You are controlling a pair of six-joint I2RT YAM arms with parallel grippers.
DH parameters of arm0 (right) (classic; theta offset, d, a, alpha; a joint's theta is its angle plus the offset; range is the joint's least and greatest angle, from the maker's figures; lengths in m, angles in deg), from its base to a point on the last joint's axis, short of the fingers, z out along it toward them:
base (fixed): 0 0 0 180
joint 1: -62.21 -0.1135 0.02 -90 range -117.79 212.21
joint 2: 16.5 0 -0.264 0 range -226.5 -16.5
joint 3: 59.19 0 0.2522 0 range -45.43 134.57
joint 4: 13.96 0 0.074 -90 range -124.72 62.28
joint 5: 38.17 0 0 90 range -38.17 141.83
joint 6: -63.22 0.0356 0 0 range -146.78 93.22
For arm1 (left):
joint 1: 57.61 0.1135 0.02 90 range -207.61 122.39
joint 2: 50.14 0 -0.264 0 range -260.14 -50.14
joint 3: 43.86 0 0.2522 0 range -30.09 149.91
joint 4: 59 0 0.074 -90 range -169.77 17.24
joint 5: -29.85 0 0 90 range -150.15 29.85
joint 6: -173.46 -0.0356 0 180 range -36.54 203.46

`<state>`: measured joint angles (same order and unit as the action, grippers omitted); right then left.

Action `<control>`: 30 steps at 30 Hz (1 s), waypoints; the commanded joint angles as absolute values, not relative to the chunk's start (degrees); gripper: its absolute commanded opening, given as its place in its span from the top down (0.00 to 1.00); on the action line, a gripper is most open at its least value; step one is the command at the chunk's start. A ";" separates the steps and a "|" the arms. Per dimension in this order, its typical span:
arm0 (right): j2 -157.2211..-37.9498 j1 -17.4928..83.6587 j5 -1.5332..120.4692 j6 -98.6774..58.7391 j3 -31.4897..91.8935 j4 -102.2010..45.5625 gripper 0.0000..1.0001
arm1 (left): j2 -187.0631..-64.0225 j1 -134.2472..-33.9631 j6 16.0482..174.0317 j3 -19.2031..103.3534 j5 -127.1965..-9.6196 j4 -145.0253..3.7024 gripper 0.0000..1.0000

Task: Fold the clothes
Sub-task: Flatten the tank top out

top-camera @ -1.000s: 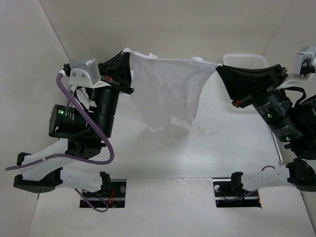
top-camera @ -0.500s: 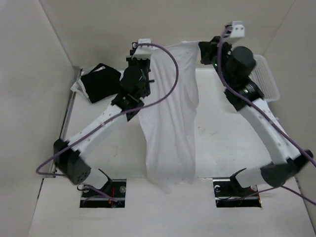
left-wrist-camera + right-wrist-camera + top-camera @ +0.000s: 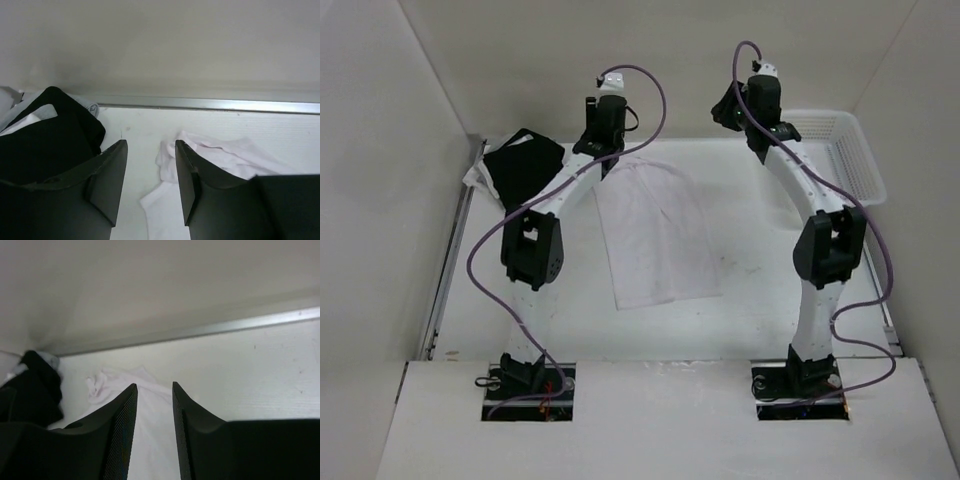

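The white garment (image 3: 660, 235) lies spread flat on the worktop (image 3: 760, 270) between the two arms, its far end bunched near the back wall. The left end effector (image 3: 150, 150) and right end effector (image 3: 154, 390) hover over that end, jaws apart and empty. A black garment (image 3: 520, 165) lies at the back left.

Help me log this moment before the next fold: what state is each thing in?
Top: spread flat, unfolded, held by neither gripper.
Black garment: folded, lying at the far left.
Basket: upright, at the far right.
Left gripper: open, holding nothing.
Right gripper: open, holding nothing.
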<state>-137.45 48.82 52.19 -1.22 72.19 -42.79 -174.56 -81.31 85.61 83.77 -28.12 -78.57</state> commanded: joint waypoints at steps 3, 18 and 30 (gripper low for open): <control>-116.64 45.47 51.04 2.92 47.60 -30.55 0.74 | -153.35 -84.89 97.94 58.28 -29.03 -72.51 0.64; -79.44 25.52 41.64 13.03 -15.54 -16.39 0.93 | -108.52 -104.13 140.03 -2.91 -39.20 -91.21 0.82; -70.29 23.67 39.79 14.61 -23.45 -17.53 0.90 | -109.10 -105.90 148.67 -11.37 -48.46 -82.17 0.65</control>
<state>-71.03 24.58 41.15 13.58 -22.25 -20.19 -107.22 -105.77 145.87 -10.74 -46.17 -85.65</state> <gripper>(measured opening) 0.100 0.346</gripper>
